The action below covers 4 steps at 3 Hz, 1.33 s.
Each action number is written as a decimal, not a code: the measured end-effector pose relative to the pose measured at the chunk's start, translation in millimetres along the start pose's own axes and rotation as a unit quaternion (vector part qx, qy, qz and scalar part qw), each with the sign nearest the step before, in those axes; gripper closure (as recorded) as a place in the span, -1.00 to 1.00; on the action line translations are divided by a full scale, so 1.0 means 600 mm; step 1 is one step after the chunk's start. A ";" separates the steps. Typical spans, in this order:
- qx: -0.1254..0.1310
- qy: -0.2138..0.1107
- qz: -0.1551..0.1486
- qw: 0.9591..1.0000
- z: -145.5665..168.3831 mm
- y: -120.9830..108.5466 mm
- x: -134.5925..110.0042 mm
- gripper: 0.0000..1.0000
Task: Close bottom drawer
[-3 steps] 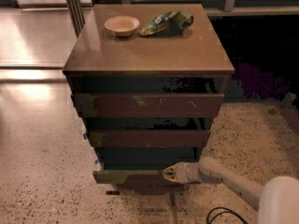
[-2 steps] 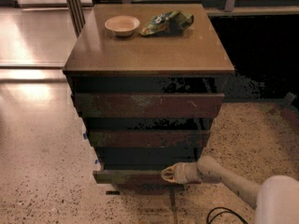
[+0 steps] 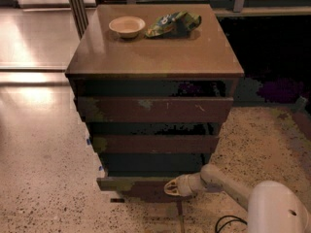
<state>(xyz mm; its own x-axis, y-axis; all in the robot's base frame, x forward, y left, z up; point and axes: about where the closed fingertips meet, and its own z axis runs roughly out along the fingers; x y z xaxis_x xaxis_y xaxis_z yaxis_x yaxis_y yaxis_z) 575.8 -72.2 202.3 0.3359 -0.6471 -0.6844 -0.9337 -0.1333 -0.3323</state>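
Observation:
The brown wooden cabinet (image 3: 155, 57) stands in the middle with three drawer fronts. The bottom drawer (image 3: 131, 184) is the lowest, with a plain dark reddish-brown front; it sticks out a little from the cabinet, and a dark gap shows above it. The middle drawer front (image 3: 155, 143) and the scratched top drawer front (image 3: 155, 109) sit above it. My gripper (image 3: 171, 188), at the end of the white arm coming from the lower right, is against the right part of the bottom drawer's front.
A pale bowl (image 3: 127, 26) and a green snack bag (image 3: 173, 23) lie on the cabinet top. Speckled floor surrounds the cabinet. A dark cable (image 3: 228, 223) lies on the floor by my white arm base (image 3: 274, 210).
The bottom drawer's front has not moved, while my gripper has moved slightly down in front of it.

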 end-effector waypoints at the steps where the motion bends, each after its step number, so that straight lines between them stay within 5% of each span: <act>1: -0.008 0.015 -0.007 1.000 0.024 0.003 0.034 1.00; 2: -0.006 0.032 -0.028 0.999 0.034 -0.004 0.047 1.00; 3: 0.023 0.066 -0.048 0.996 0.027 -0.034 0.065 1.00; 4: 0.067 0.129 -0.085 0.986 -0.003 -0.085 0.087 1.00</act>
<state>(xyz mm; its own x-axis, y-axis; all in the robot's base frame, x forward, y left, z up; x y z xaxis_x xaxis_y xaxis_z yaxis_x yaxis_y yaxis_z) 640.8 -100.3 184.6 0.4268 -0.7961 -0.4289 -0.8361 -0.1667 -0.5226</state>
